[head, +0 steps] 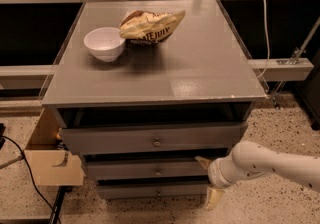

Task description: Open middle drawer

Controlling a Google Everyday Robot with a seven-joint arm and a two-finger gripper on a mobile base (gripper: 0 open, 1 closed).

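Observation:
The middle drawer (pixel 130 170) is a grey flat front with a small round metal knob (pixel 158 171) at its centre, in the grey cabinet below the table top. It sits pushed in, between the top drawer (pixel 110 139) and the bottom drawer (pixel 135 190). My gripper (pixel 208 180) is at the right end of the middle drawer's front, well to the right of the knob. It is open and holds nothing, with one fingertip (pixel 202 160) up by the drawer's top edge and the other low.
A white bowl (pixel 104 43) and a crumpled chip bag (pixel 151 25) lie on the grey table top (pixel 200 68). A cardboard box (pixel 47 160) stands on the floor at the left, with a black cable beside it. A white cable hangs at the right.

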